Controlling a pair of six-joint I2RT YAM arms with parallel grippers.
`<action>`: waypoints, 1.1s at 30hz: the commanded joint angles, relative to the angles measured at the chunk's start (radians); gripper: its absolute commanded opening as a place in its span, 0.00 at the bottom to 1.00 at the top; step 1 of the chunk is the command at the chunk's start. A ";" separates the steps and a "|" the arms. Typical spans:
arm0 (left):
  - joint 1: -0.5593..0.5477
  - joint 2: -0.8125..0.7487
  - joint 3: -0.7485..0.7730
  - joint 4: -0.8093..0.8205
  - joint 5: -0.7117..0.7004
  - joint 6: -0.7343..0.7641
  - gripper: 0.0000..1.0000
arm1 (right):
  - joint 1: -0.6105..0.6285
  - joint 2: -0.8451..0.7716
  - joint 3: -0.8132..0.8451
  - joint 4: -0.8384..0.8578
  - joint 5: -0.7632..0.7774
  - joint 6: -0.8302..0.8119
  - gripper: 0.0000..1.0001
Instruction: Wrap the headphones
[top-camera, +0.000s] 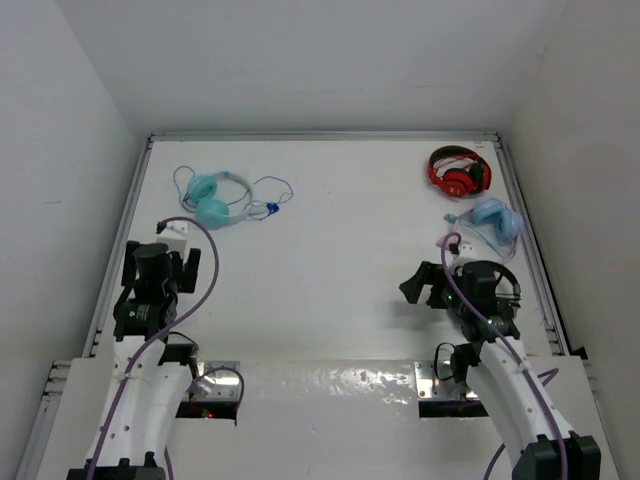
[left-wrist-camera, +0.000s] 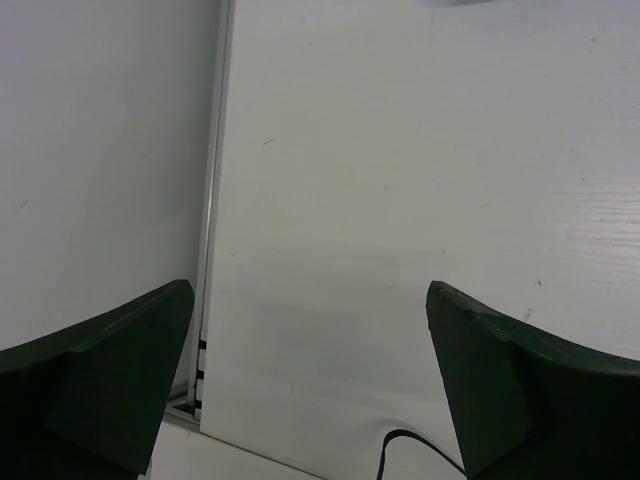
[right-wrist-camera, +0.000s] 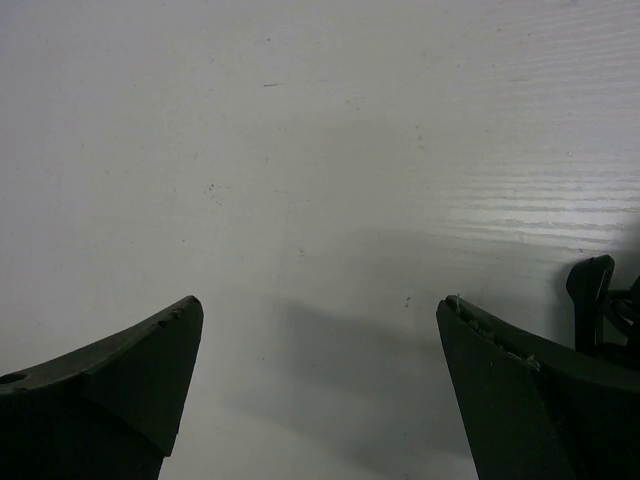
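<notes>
The headphones (top-camera: 212, 200) lie at the far left of the table (top-camera: 330, 250), just beyond the left gripper (left-wrist-camera: 310, 300), which is spread wide and empty. The right gripper (right-wrist-camera: 320, 305) is likewise open with nothing held, well apart from them.

They are judged light: two round teal cups of smooth plastic joined by a thin, pale, springy band. The cups are likely slippery and too broad for a sure pinch, so the band is the better place to be gripped. The thin blue-grey cable (top-camera: 176, 185) is limp and trails in loose loops on either side. It is best taken near its blue plug (top-camera: 270, 209), the one stiff part. From overhead the cable looks untangled, though this cannot be made out for certain.

A red pair (top-camera: 459, 172) and a paler blue pair (top-camera: 492, 222) are set at the far right.
</notes>
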 joint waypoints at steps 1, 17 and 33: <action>0.014 -0.015 0.005 0.057 -0.066 -0.029 1.00 | 0.006 -0.003 0.061 0.000 0.053 0.028 0.99; 0.014 0.795 0.833 -0.220 0.357 0.033 0.61 | 0.008 0.282 0.490 0.202 -0.077 -0.044 0.22; 0.037 1.669 1.616 -0.100 0.311 0.025 0.92 | 0.188 0.855 0.896 0.115 0.140 -0.220 0.77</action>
